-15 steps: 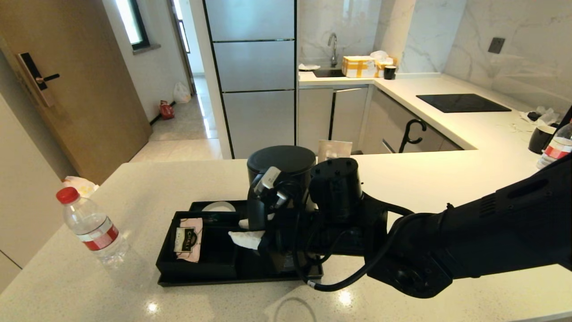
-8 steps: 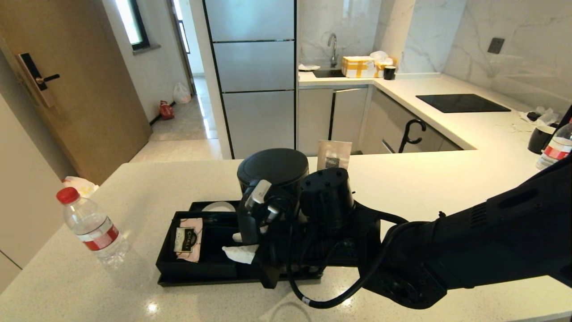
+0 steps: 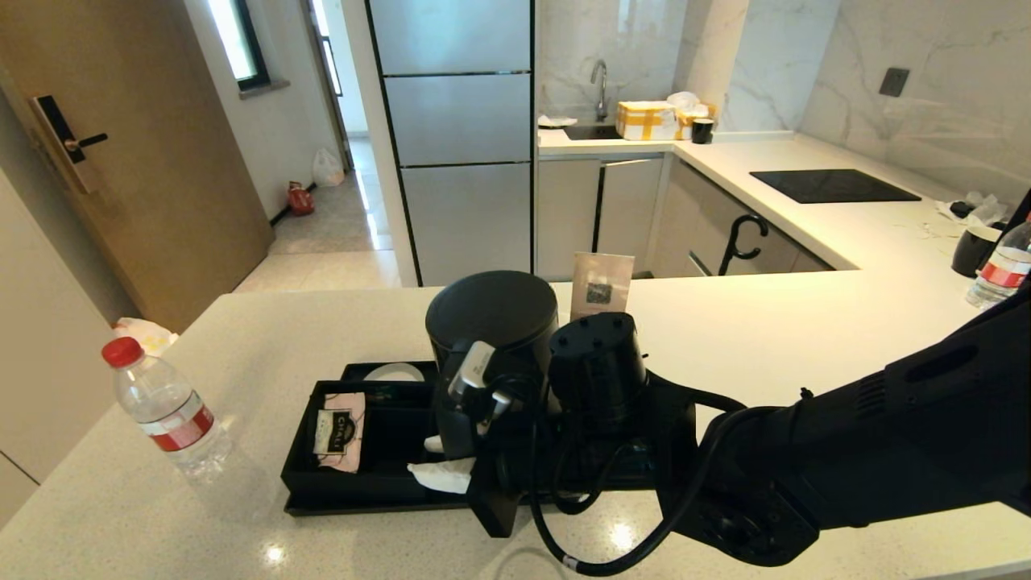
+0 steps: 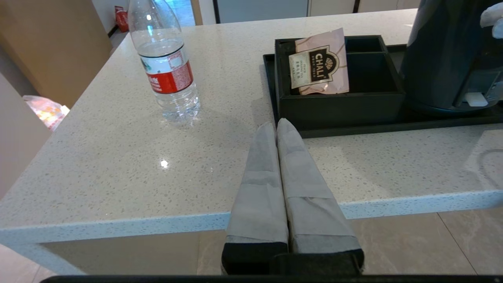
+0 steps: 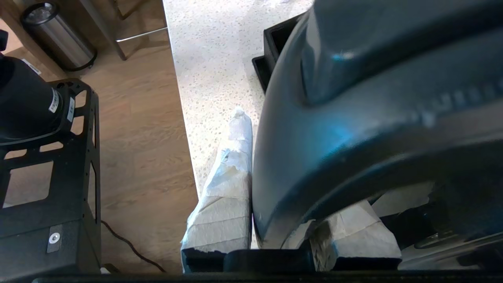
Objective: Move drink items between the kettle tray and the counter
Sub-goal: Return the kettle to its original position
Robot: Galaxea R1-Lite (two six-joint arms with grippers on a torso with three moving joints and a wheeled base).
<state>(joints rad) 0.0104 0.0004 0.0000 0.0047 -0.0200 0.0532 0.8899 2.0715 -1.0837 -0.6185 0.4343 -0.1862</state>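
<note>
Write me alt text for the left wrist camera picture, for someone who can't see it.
The left gripper, fingers pressed shut, hangs at the near edge of the pale speckled counter. A clear water bottle with a red-white label stands on the counter beyond it; beside that, a black tray holds a compartment box with a pink tea sachet, and a black kettle.

Marble wall [image 3: 926, 48], steel fridge [image 3: 455, 137], wooden door [image 3: 121, 161], pale tiled floor [image 3: 322, 242], bright window [image 3: 233, 40].
</note>
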